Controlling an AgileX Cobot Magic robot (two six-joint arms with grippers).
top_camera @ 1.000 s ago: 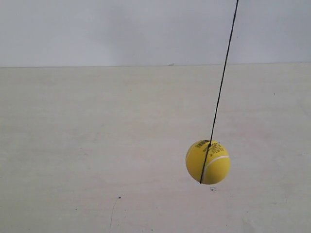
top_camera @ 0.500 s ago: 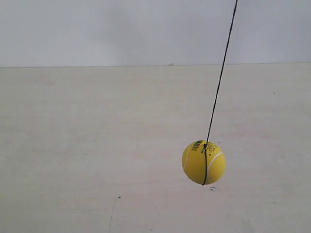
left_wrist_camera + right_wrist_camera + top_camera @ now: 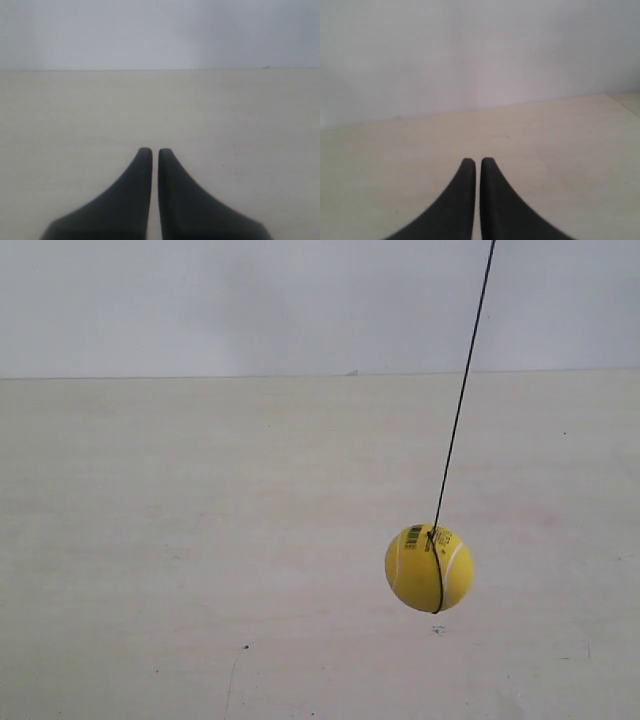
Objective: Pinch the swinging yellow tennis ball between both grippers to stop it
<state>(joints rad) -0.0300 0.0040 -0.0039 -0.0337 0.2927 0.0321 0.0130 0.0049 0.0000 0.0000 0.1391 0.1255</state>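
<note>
Left gripper (image 3: 150, 150): jaws nearly together, thin slit, holding nothing. Right gripper (image 3: 475, 161): same. Ball (image 3: 429, 568): hanging on string (image 3: 462, 390) over table (image 3: 150, 540); position relative to either gripper cannot be told

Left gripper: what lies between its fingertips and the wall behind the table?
Only bare pale tabletop, as the left wrist view shows. The left gripper points at the wall; the yellow tennis ball appears only in the exterior view.
</note>
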